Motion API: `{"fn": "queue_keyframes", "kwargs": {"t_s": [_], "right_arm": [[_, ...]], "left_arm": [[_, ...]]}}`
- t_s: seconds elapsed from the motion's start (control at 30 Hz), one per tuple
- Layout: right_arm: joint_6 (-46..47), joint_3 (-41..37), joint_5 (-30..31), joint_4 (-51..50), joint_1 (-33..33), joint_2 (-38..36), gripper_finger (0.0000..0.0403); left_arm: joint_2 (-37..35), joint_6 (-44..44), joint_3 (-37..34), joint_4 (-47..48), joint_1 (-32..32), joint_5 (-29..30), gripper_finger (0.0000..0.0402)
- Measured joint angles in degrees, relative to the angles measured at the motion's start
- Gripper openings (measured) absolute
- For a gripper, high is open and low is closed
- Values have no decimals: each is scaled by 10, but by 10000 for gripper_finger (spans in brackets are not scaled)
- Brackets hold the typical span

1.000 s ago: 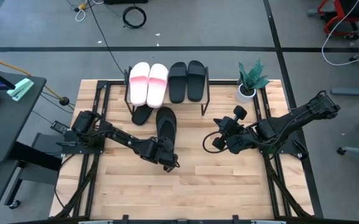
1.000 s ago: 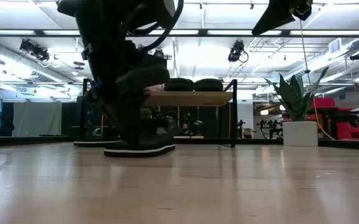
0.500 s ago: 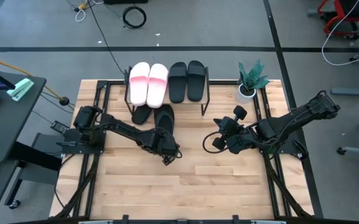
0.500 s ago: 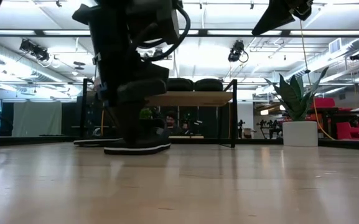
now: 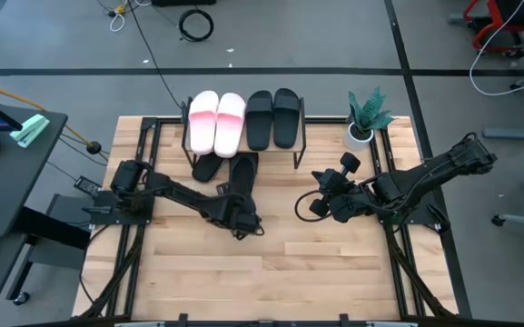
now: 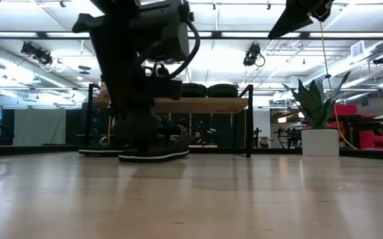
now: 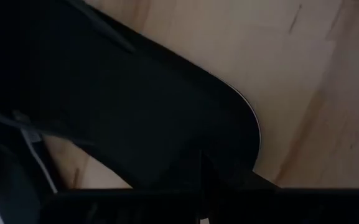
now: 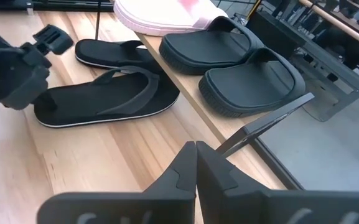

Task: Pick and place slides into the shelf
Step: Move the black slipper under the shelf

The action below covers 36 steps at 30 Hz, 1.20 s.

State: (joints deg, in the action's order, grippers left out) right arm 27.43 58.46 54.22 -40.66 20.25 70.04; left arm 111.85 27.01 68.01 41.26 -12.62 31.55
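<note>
1. In the past second the left gripper [image 5: 241,221] has pushed the black slide [image 5: 241,178] up the table [image 5: 334,272] toward the shelf [image 5: 302,136]; the slide's toe now lies under the shelf's front edge, where earlier it lay clear of it.

2. The slide lies flat on the wood, its long axis running from the gripper straight toward the shelf, heel at the gripper, toe away from it. Another black slide [image 5: 206,167] lies just beside it, partly under the shelf.

3. The left gripper sits at the slide's heel; whether its fingers are clamped on the heel or merely pressing against it cannot be told from these views.

4. On the top board, two pale pink slides [image 5: 215,121] and two black slides [image 5: 271,117] stand side by side.

5. The right gripper [image 5: 316,204] waits near the table's middle, fingers closed and holding nothing, beyond the shelf's right leg. A potted plant [image 5: 364,116] stands at the far right corner.

6. The left arm is plainly the nearer; the push probably needs only to carry on along the slide's own axis.
</note>
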Motion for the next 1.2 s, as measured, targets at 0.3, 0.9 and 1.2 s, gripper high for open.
{"fn": "queue_keyframes", "kwargs": {"t_s": [0.3, 0.9, 1.2], "right_arm": [[-1, 0, 0, 0, 0, 0, 6], [-6, 0, 14, 0, -22, 0, 6], [-55, 0, 17, 0, -20, 0, 7]], "left_arm": [[-2, 24, 1, -25, 66, -6, 2], [1, 57, 51, -37, 175, -49, 14], [1, 58, 177, 117, 148, -80, 16]]}}
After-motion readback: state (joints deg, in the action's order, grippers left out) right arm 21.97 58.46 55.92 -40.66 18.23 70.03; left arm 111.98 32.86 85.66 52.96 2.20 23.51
